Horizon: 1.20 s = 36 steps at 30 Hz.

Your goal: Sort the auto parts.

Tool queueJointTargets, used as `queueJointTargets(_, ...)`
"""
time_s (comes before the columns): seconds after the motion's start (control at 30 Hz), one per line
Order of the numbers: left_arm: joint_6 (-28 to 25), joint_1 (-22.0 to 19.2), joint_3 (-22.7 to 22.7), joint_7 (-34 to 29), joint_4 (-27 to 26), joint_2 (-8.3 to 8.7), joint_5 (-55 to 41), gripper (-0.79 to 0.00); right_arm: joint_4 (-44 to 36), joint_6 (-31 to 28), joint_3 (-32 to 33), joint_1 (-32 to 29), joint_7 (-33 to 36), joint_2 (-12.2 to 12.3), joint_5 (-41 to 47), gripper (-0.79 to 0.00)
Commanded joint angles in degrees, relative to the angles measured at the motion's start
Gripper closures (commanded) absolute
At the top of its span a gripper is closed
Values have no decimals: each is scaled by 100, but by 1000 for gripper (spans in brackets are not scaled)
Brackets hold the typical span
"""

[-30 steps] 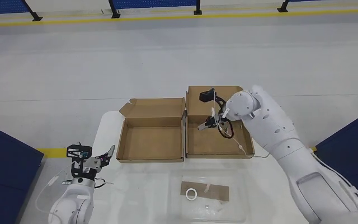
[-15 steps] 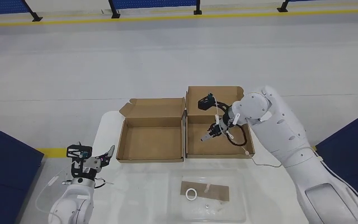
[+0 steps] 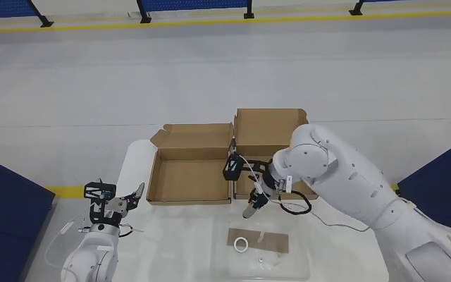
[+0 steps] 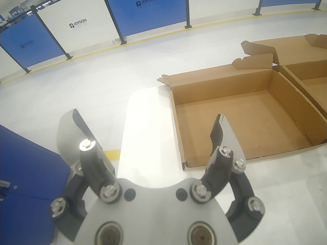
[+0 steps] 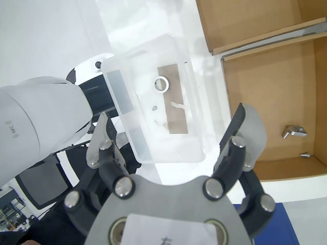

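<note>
A clear plastic tray [image 5: 120, 77] [image 3: 220, 243] near the table's front holds a white ring [image 5: 161, 84] [image 3: 241, 244], a small screw [image 5: 154, 108] and a few tiny pale bits on a brown card strip [image 5: 176, 123]. My right gripper [image 5: 173, 118] [image 3: 251, 206] hovers open and empty between the tray and the right cardboard box [image 5: 281, 82] [image 3: 271, 130]. A metal bracket [image 5: 293, 131] and a bolt [image 5: 304, 155] lie in that box. The left cardboard box [image 4: 242, 118] [image 3: 190, 176] is bare inside. My left gripper [image 4: 147, 118] [image 3: 127, 197] stands open at the table's left edge, apart from the boxes.
The two boxes sit side by side at the back of the white table [image 3: 176, 233], their flaps raised. A blue partition [image 4: 30, 169] stands just off the table's left side. Bare table lies between the left gripper and the tray.
The right arm has swung from above the right box forward and leftward, ending over the table beside the tray. The left arm has kept still.
</note>
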Motion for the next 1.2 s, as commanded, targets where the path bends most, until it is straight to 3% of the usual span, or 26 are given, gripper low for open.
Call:
queueJointTargets(0.0, 0, 0, 0, 0, 0, 0, 0, -785, 8, 0, 11, -4, 0, -6, -32, -785)
queueJointTargets(0.2, 0, 0, 0, 0, 0, 0, 0, -785, -40, -25, -16, -27, -26, -8, -35, -785)
queueJointTargets(0.37, 0, 0, 0, 0, 0, 0, 0, -785, -746, -107, -885, -35, -107, 35, -398, -785)
queueJointTargets(0.7, 0, 0, 0, 0, 0, 0, 0, -785, -950, -168, -2193, 385, -168, 211, -138, -785)
queueJointTargets(1.0, 0, 0, 0, 0, 0, 0, 0, -785, -923, -202, -2232, 444, -203, 210, -145, -785)
queueJointTargets(1.17, 0, 0, 0, 0, 0, 0, 0, -785, -776, 57, -2454, 249, -289, 141, -746, -785)
